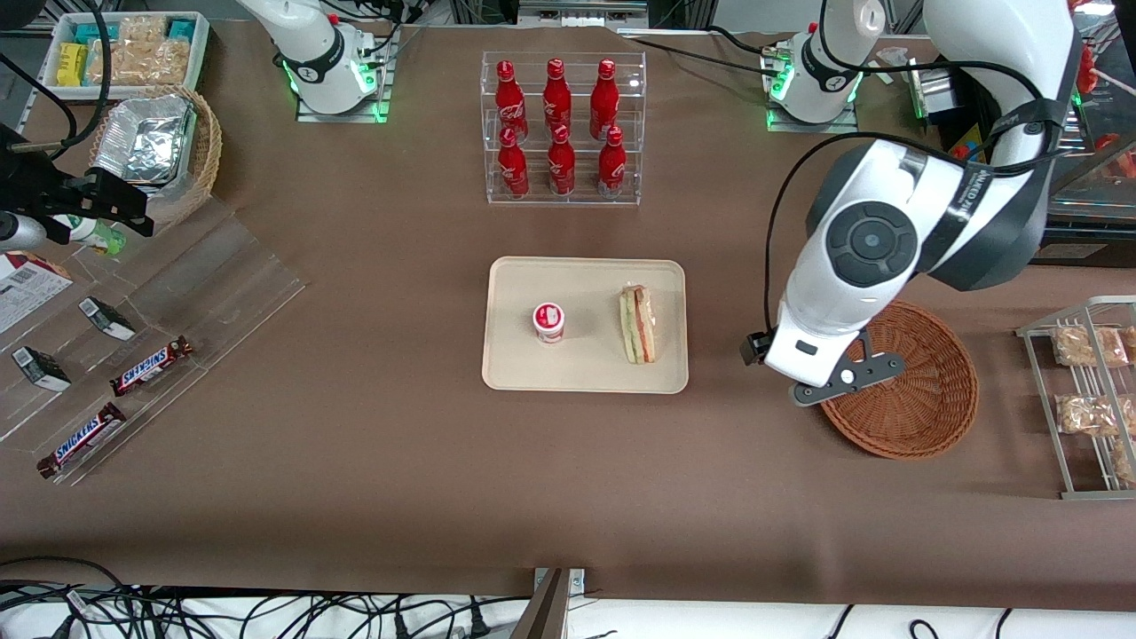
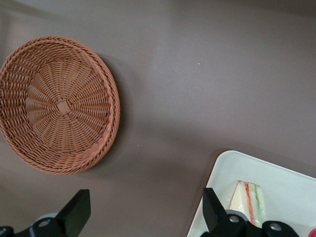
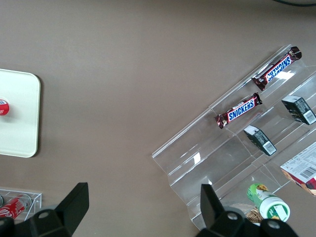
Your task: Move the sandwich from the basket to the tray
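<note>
- The gripper (image 2: 143,217) of the left arm hangs above the bare brown table (image 1: 355,461), between the tray (image 1: 515,355) and the basket (image 1: 932,399). Its two black fingers (image 2: 76,210) stand wide apart and nothing is between them.
- In the front view the white arm body hides the fingers; only the wrist part with a dark bracket shows, at the basket's edge on the side nearest the tray.
- The basket, round and reddish-brown, lies at about 3 o'clock from the tray in the front view. Its woven bottom is fully visible with nothing in it.
- The sandwich (image 1: 638,324) lies on the cream tray, in the half of the tray nearer to the basket. Its long side runs from 12 to 6 o'clock, and the red, green and yellow layers face upward.
- A small round cup with a red and white lid (image 1: 548,321) stands on the same tray, at 9 o'clock from the sandwich and apart from it.
- At 12 o'clock from the tray, farther from the front camera, a clear rack with six red bottles (image 1: 561,129) stands.
- A wire rack with wrapped snacks (image 1: 1087,390) is at 3 o'clock from the basket.
</note>
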